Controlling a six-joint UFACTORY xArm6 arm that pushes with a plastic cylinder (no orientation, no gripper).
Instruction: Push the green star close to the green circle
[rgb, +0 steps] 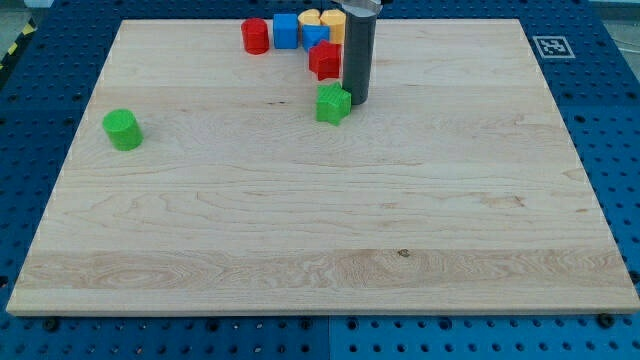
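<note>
The green star (333, 103) lies on the wooden board near the view's top centre. The green circle (123, 130) sits far off at the view's left. My tip (356, 102) is at the star's right side, touching or nearly touching it. The dark rod rises from there to the view's top edge.
A cluster of blocks lies at the view's top just behind the star: a red cylinder (256, 36), a blue cube (286, 30), a yellow block (310, 19), a small blue block (315, 36), a red block (325, 60) and a yellow-orange block (333, 23). The board's edge (320, 310) runs along the view's bottom.
</note>
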